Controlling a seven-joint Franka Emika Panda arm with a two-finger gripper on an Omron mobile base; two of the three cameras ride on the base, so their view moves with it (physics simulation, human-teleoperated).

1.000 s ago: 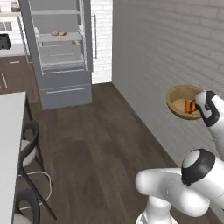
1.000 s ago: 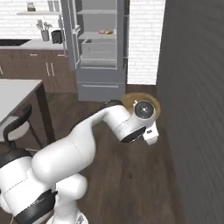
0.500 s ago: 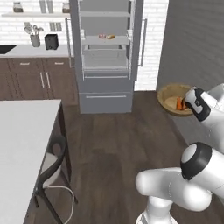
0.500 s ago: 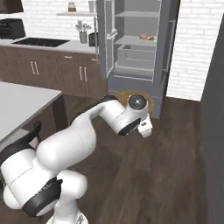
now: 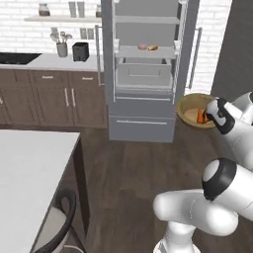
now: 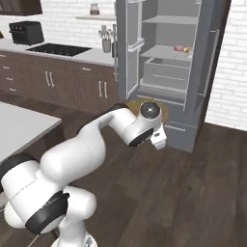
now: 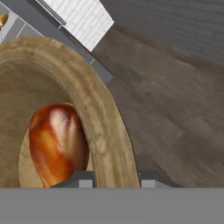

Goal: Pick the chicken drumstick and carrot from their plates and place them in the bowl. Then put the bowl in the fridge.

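Left base view: one round tan-brown wooden bowl (image 5: 193,111) hangs in the air at the pincer (image 5: 211,114), carried above the dark plank floor (image 5: 133,168) just in front of one tall grey steel fridge (image 5: 148,69). Both fridge doors stand open, showing pale inner shelves and a drawer; beyond the pincer, on a middle shelf, lie two small food items (image 5: 147,47), one pinkish and one orange-brown. Inside the bowl, right against the pincer, one slim orange carrot (image 5: 201,116) shows.

In the hand view, the two dark finger tips (image 7: 81,181) sit either side of the bowl's rim (image 7: 103,127), one inside the wall and one outside, closed down on it. One reddish-brown roasted chicken drumstick (image 7: 57,142) lies on the bowl's lighter floor, just beside the inner finger tip.

From the right base view, the bowl's edge (image 6: 161,109) peeks out behind the arm's wrist, between the arm and the fridge's lower drawers (image 6: 179,130).

Well apart from the pincer, on the far side of the fridge, a bench (image 5: 44,61) on dark wood cabinets carries one black toaster (image 5: 80,51) and one grey utensil pot (image 5: 62,48).
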